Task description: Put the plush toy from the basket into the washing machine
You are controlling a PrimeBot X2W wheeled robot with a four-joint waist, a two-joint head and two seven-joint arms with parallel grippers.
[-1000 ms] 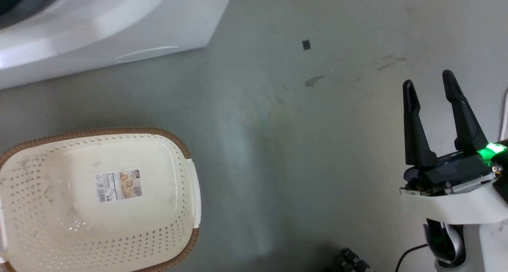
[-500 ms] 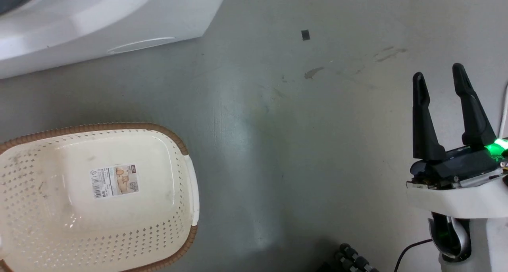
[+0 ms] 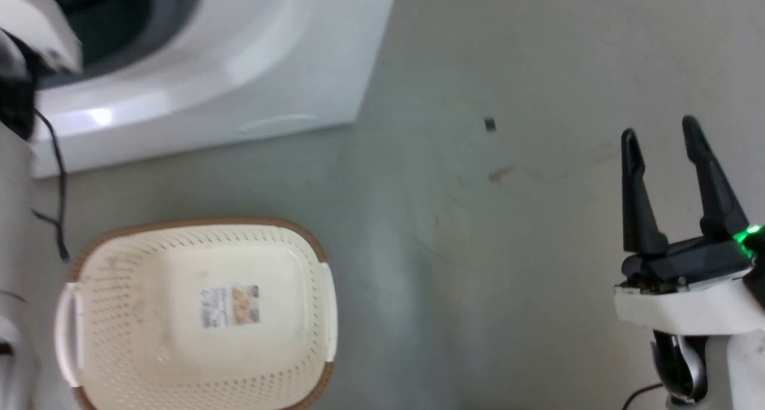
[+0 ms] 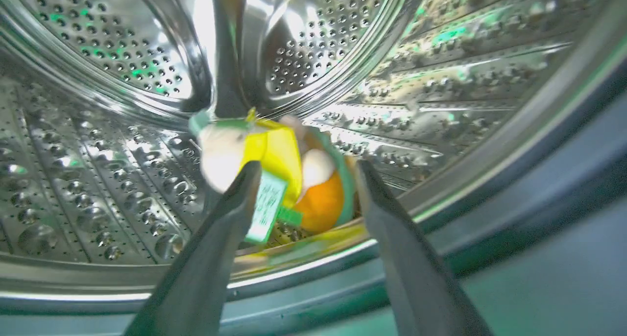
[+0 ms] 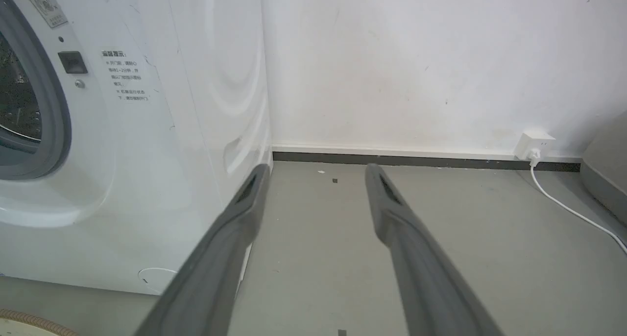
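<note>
Left tool point(image 4: 307, 165) inside the mouth of the washing machine point(image 3: 239, 57), fingers spread wide apart, clamped on nothing that can be made out. Just past the fingertips and partly between them: plush toy point(image 4: 279, 152), blurred, low in the shiny perforated drum point(image 4: 88, 130). Contact with either finger impossible to judge. Long axis of the toy lying across the gap from finger to finger. Pale end out beyond the finger at that view's left, yellow part in the middle, orange bun lower down toward the other finger. Green tag point(image 4: 267, 206) hanging down right beside the left-hand finger. Behind the toy, a raised rib point(image 4: 230, 47) of the drum wall. Nothing between tips and toy. Nearer than the tips, below and to the right: drum lip and grey gasket point(image 4: 539, 179).

Right tool point(image 3: 659, 130) well apart from all that, over bare grey floor point(image 3: 478, 248), fingers parted and holding nothing. Ahead of it, to its left, the white front and corner of the washer. Straight ahead, a white wall point(image 5: 416, 57) with a dark skirting strip. Far to its right, a socket point(image 5: 535, 145) with a white cable point(image 5: 573, 208) trailing over the floor. Well off to its left in the head view, the basket point(image 3: 179, 226) on the floor before the washer, sticker label point(image 3: 230, 306) on its inner bottom.
</note>
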